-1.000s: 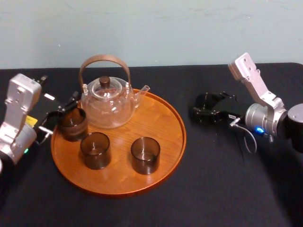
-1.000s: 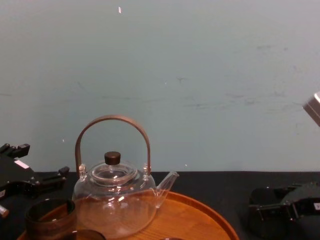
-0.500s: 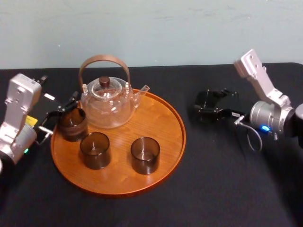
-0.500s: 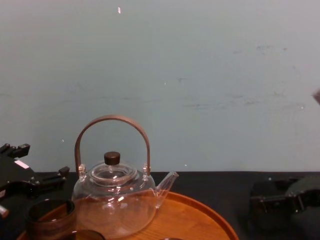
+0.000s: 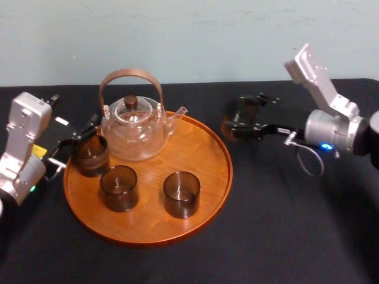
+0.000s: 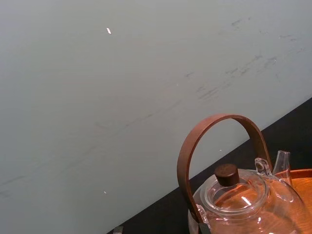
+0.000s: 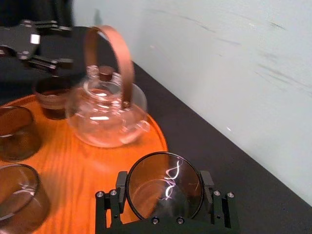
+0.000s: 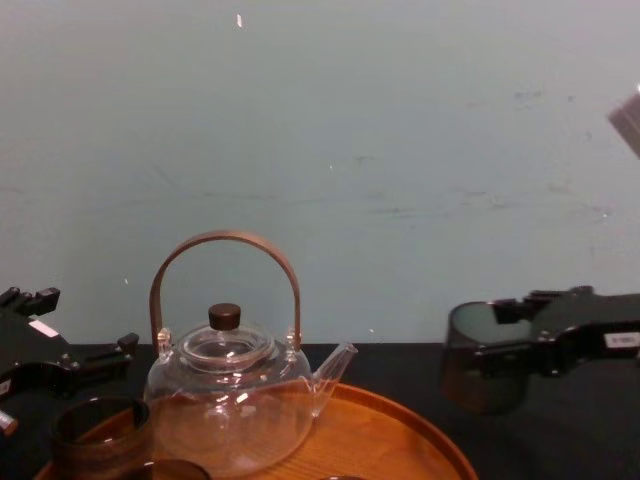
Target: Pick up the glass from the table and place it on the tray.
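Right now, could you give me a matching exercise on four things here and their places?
Things:
1 teapot
2 tray
3 right gripper
4 left gripper

Places:
A by the tray's left rim
B holding a dark glass, right of the tray
C on the table, under the teapot
D at the tray's back

Pairs: 1-D, 2-C, 3-B, 4-A
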Robot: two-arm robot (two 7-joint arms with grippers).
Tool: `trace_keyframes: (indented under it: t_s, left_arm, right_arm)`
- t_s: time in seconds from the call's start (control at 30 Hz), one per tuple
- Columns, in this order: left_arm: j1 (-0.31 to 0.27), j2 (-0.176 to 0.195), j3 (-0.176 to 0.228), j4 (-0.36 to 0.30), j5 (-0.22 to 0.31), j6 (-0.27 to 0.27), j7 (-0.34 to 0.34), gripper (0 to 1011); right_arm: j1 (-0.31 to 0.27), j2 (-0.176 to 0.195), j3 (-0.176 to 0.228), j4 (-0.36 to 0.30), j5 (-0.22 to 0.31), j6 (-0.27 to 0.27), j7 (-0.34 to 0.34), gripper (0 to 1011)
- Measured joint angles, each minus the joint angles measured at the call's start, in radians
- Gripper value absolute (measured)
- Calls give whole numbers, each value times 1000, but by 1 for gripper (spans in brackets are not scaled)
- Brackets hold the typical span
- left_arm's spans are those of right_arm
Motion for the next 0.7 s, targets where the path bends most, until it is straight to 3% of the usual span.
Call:
trace_keyframes:
  t_s: [0.37,0.7]
  left_arm:
    - [0,0,0,0,0,0,0,1001]
    - [0,0,0,0,0,0,0,1001]
  right_arm:
    - [59,-33,-88,39,-6,-40,64,911]
    - [83,-69,-141,101,-3,-61,84,911]
